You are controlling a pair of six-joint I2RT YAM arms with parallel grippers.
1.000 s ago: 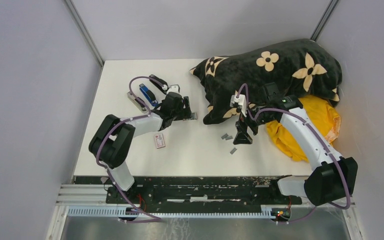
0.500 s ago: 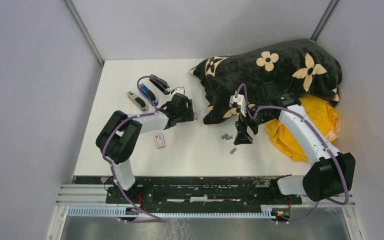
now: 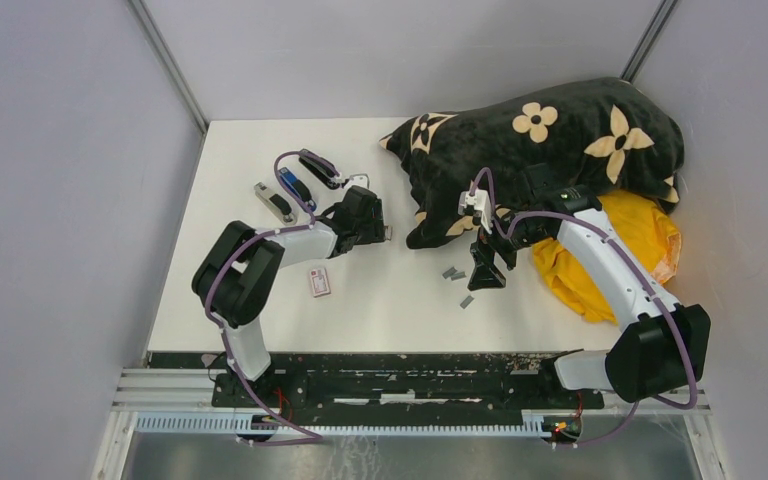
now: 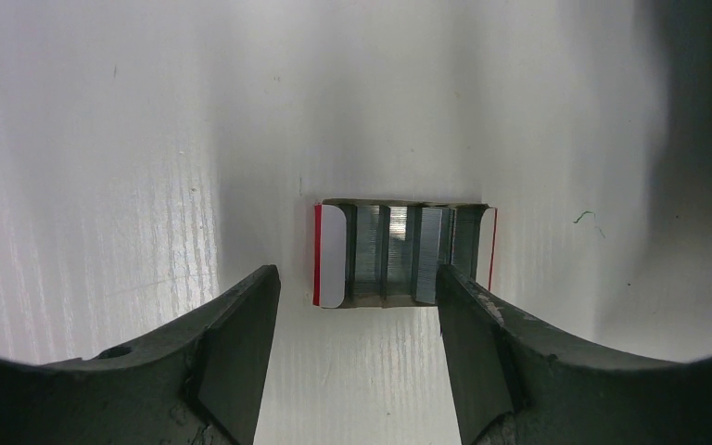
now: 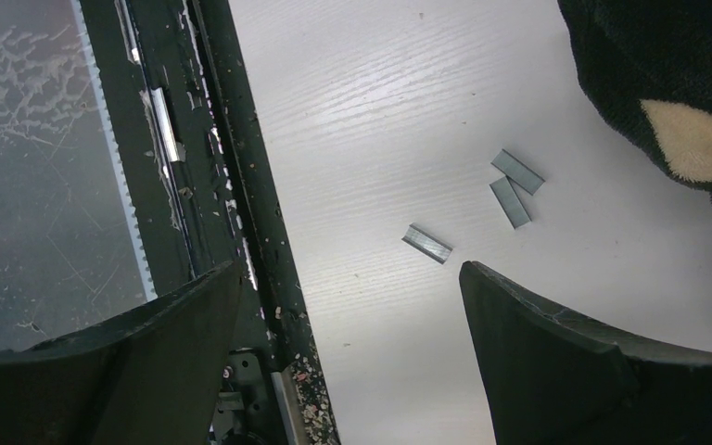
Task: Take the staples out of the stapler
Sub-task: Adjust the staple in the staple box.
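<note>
Nearest the arm bases, on the white counter (image 3: 390, 320), a single short grey metallic strip of joined staples (image 3: 467, 300) lies alone. A little farther back and well to the left, a small flat red-and-white cardboard box (image 3: 319, 282) lies on the counter.

Just beyond the lone strip the right pincer (image 5: 350, 273) hangs over the counter, its dark fingers spread wide with nothing between them. In the right wrist view two more grey staple strips (image 5: 517, 171) lie close together, near the edge of a black plush blanket with cream flowers (image 3: 560, 140).

Farther back on the left, the left pincer (image 4: 357, 283) sits low over the counter. It is open about as wide as a small red-edged white cardboard tray (image 4: 332, 255), which is filled with rows of grey staples and lies just past the fingertips. The right fingertip overlaps the tray's near corner in the left wrist view, but whether it touches cannot be told. The pincer grips nothing.

Beyond the left arm three staplers lie slantwise side by side: a grey-and-black stapler (image 3: 274, 202), a blue stapler (image 3: 297, 187) and a black stapler (image 3: 318, 167). The arm's purple cable (image 3: 285, 165) arcs above them. Whether any of them is open cannot be told.

At the far right the blanket is heaped up, with a yellow cloth (image 3: 650, 240) against its near side.
</note>
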